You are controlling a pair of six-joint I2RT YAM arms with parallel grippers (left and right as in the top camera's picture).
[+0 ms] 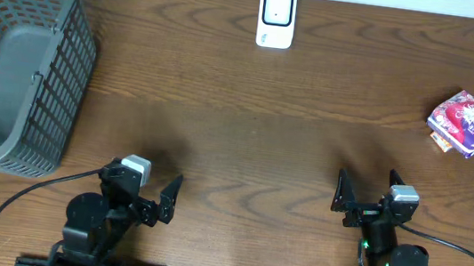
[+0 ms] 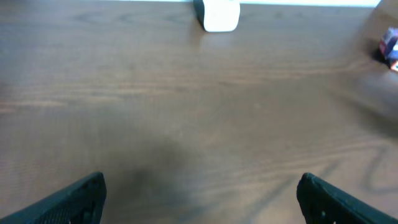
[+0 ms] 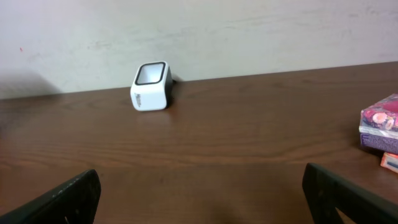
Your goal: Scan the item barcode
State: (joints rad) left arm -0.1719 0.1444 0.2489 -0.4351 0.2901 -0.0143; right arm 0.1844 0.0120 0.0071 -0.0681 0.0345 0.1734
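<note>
Overhead: pink-purple foil snack packet (image 1: 464, 123) lies at the right edge of the brown wooden table (image 1: 247, 125). White boxy barcode scanner (image 1: 276, 17) far centre. Left gripper (image 1: 143, 183) and right gripper (image 1: 367, 187) spread wide, holding nothing.
Left wrist: fingers (image 2: 81, 198) wide apart.
Right wrist: fingers (image 3: 68, 199) apart, scanner ahead-left.

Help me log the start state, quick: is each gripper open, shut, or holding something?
Left gripper: open, holding nothing.
Right gripper: open, holding nothing.
</note>
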